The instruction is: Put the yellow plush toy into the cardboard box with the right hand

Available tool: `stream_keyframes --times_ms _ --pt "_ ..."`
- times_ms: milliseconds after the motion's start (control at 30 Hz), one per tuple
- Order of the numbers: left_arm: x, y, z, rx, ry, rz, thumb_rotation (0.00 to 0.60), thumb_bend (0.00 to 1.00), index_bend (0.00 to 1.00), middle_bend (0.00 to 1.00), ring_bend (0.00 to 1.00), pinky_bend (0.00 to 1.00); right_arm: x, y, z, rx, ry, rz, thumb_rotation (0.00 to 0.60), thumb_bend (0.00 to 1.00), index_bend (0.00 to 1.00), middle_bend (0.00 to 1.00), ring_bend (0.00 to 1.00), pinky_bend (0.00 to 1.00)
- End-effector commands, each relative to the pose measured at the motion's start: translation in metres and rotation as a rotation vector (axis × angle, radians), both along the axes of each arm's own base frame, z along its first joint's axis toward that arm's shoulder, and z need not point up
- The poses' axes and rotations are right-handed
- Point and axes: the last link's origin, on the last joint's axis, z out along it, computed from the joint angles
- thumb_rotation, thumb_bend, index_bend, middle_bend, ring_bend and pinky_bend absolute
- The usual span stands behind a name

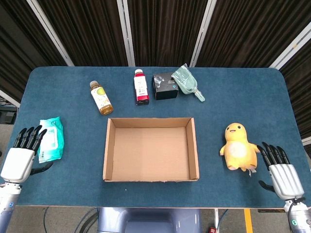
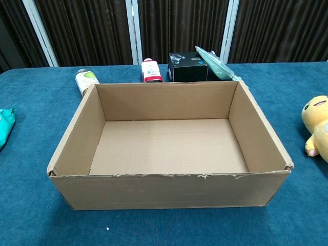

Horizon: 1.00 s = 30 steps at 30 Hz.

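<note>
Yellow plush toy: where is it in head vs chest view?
Head view: yellow plush toy lies right of the cardboard box, just left of the right hand.
Chest view: toy at the right edge, partly cut off; no hand shows.
Shared landmark: the box's right wall, with the toy beyond it in both views.

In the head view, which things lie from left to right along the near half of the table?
Left robot hand → teal wipes pack → cardboard box → yellow plush toy → right robot hand.

Yellow plush toy (image 1: pixel 239 148) beside open cardboard box (image 1: pixel 150 149)
</note>
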Motion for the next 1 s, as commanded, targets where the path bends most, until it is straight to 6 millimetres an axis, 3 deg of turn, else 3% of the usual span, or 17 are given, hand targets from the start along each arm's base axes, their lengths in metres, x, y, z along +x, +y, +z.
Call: stream_keyframes --times_ms 33,333,567,1000 --pt "0.0 -0.001 0.002 0.003 -0.004 -0.001 0.551 0.0 0.0 0.0 0.0 0.0 0.008 -0.002 -0.009 0.063 -0.012 0.019 0.6 0.0 0.0 0.0 0.0 0.0" --pt "0.001 0.001 0.002 0.002 -0.009 0.0 0.554 0.0 0.0 0.0 0.0 0.0 0.034 -0.023 -0.037 0.188 0.029 0.096 0.6 0.0 0.0 0.0 0.0 0.0" --pt "-0.003 0.006 0.002 0.016 -0.002 0.026 0.553 0.0 0.0 0.0 0.0 0.0 0.042 -0.045 -0.053 0.235 0.065 0.122 0.6 0.0 0.0 0.0 0.0 0.0" --pt "-0.016 0.02 -0.002 0.04 0.063 0.096 0.555 0.0 0.0 0.0 0.0 0.0 0.028 -0.077 -0.067 0.293 0.131 0.092 0.6 0.0 0.0 0.0 0.0 0.0"
